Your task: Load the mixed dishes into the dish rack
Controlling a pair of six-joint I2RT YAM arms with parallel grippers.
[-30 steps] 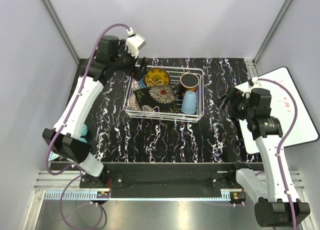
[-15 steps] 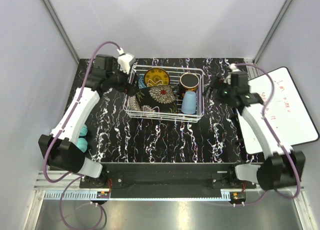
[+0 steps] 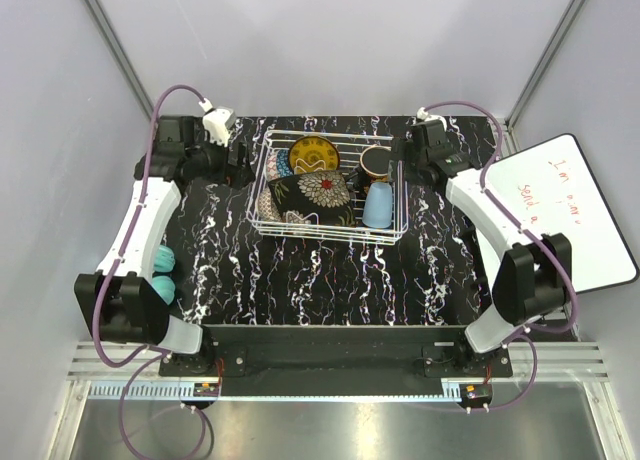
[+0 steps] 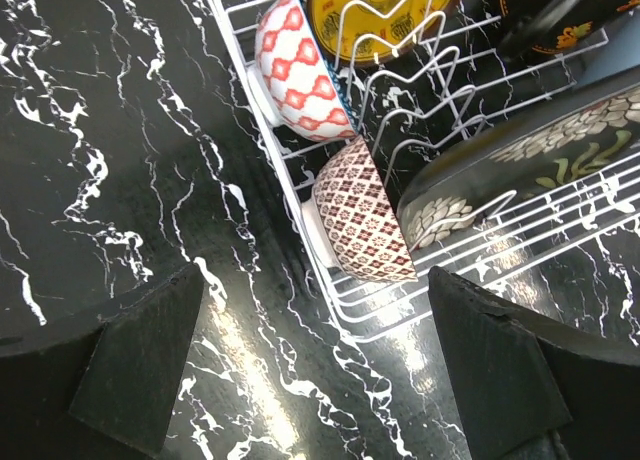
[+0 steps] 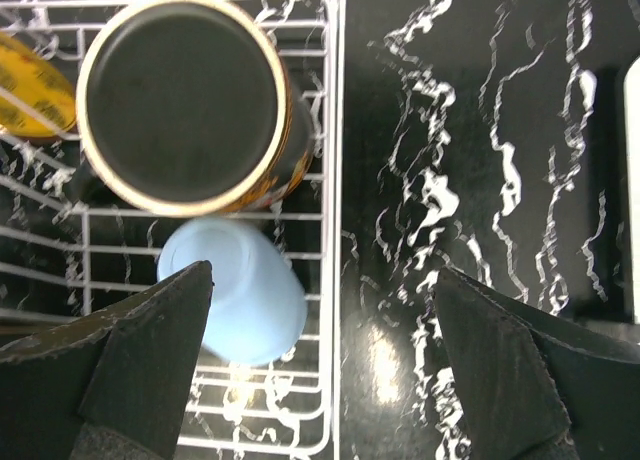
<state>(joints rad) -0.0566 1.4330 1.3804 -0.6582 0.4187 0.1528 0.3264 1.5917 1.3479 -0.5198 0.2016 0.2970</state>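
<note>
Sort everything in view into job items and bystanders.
Job: dish rack, yellow ornate plate, black square floral plate, light-blue cup, dark gold-rimmed mug, red-and-white patterned bowl, beige patterned bowl.

Lying about: teal rounded items, whiteboard.

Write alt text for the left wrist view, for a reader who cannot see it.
A white wire dish rack on a black marbled table holds a red-and-white bowl and a beige patterned bowl on edge, beside a yellow plate and a black floral plate. The open, empty left gripper frames the bottom of the view.
</note>
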